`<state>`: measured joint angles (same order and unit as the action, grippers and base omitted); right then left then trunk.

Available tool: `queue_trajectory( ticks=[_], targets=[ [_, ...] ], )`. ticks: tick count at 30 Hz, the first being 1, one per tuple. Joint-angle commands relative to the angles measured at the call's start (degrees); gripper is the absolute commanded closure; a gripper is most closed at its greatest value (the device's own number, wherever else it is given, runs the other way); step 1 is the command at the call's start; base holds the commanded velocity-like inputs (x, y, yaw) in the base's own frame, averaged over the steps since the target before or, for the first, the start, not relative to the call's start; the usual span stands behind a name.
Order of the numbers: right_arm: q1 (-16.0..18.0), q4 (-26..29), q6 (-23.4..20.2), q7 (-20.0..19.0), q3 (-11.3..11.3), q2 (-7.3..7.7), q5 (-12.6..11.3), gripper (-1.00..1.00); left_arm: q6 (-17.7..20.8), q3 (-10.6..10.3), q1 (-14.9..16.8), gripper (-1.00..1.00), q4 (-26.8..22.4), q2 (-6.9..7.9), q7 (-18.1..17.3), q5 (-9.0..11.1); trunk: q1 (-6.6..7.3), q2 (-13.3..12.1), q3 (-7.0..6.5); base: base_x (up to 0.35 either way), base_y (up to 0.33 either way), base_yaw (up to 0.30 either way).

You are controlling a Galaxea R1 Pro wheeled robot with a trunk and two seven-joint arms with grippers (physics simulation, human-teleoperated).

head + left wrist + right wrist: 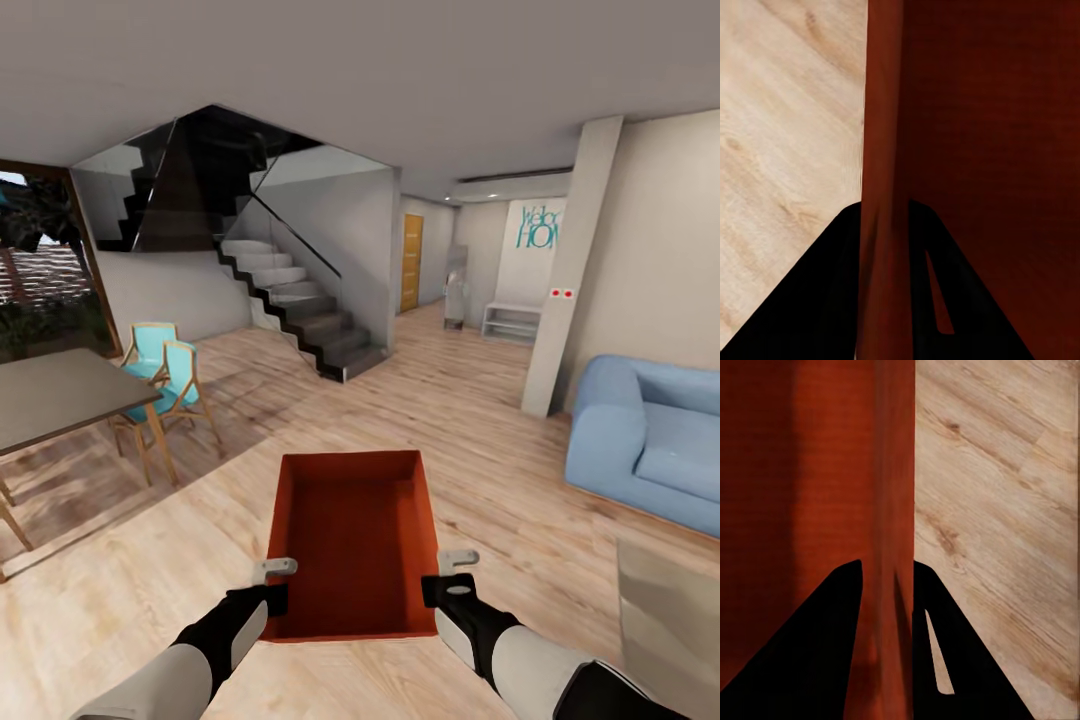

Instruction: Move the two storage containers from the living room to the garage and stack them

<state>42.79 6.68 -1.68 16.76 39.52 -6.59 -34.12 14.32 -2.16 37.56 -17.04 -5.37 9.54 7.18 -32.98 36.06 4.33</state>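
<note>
One orange-red storage container (350, 540), open-topped and empty, hangs in front of me above the light wood floor of the living room. My left gripper (272, 585) is shut on its left wall (881, 135), one finger on each side of the wall. On the opposite side my right gripper (440, 578) clamps the right wall (892, 472) the same way. The garage is out of view.
A dark dining table (50, 395) with teal chairs (165, 375) stands at the left. A staircase (300, 310) rises ahead and a blue sofa (650, 440) sits at the right in front of a white pillar (565, 290). A corridor with a wooden door (411, 262) runs beyond.
</note>
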Motion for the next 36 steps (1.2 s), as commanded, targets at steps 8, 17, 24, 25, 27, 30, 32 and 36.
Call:
queue_trajectory(
  ticks=[8, 17, 24, 25, 27, 30, 32, 36],
  targets=[
    [0.01, 0.00, -0.16, -0.04, 0.12, 0.00, -1.48, 1.00, -0.83, 1.37, 0.06, 1.00, -1.06, 0.01, 0.64, -0.77, -0.05, 0.09, 0.11, 0.323, 0.000, 0.000],
    [0.01, 0.00, -0.16, -0.06, 0.12, 0.00, -1.39, 1.00, -0.79, 1.37, 0.06, 1.00, -0.98, 0.01, 0.58, -0.77, -0.05, 0.09, 0.11, 0.323, 0.000, 0.000],
    [0.01, 0.01, -0.16, -0.06, 0.12, 0.00, -1.39, 1.00, -0.79, 1.37, 0.06, 1.00, -0.97, 0.01, 0.57, -0.75, -0.05, 0.09, 0.11, 0.323, 0.000, 0.000],
    [0.01, 0.01, -0.16, -0.06, 0.12, 0.00, -1.39, 1.00, -0.79, 1.37, 0.06, 1.00, -0.97, 0.01, 0.57, -0.74, -0.05, 0.09, 0.11, 0.323, 0.000, 0.000],
    [0.01, 0.00, -0.16, -0.06, 0.12, 0.00, -1.39, 1.00, -0.79, 1.37, 0.06, 1.00, -0.97, 0.01, 0.57, -0.70, -0.05, 0.09, 0.11, 0.323, 0.000, 0.000],
    [0.01, 0.01, -0.16, -0.06, 0.12, 0.00, -1.39, 1.00, -0.79, 1.37, 0.06, 1.00, -0.97, 0.01, 0.57, -0.72, -0.05, 0.09, 0.11, 0.323, 0.000, 0.000],
    [0.01, 0.00, -0.16, -0.06, 0.12, 0.00, -1.39, 1.00, -0.79, 1.37, 0.06, 1.00, -0.97, 0.01, 0.57, -0.70, -0.05, 0.09, 0.11, 0.323, 0.000, 0.000],
    [0.01, 0.00, -0.16, -0.06, 0.12, 0.00, -1.39, 1.00, -0.79, 1.37, 0.06, 1.00, -0.97, 0.01, 0.57, -0.70, -0.05, 0.09, 0.11, 0.323, 0.000, 0.000]
  ],
)
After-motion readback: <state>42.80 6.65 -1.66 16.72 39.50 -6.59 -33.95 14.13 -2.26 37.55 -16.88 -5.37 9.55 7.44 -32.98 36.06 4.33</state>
